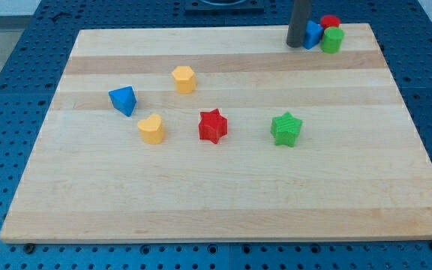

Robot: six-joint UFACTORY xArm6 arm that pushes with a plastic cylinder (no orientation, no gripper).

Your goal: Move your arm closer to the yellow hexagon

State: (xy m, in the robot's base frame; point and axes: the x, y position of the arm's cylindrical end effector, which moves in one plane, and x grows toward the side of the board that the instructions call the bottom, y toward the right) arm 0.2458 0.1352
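Note:
The yellow hexagon (184,79) sits on the wooden board (223,195), left of centre in the upper half. My tip (297,45) is at the view's top right, far to the right of the hexagon and a little above it. The tip stands right against the left side of a blue block (313,34). A red block (330,22) and a green block (332,40) are bunched just right of the blue one.
A blue triangle-like block (124,100) lies at the left. A yellow heart (151,128) is below the hexagon. A red star (213,125) and a green star (286,128) lie mid-board. Blue perforated table (6,90) surrounds the board.

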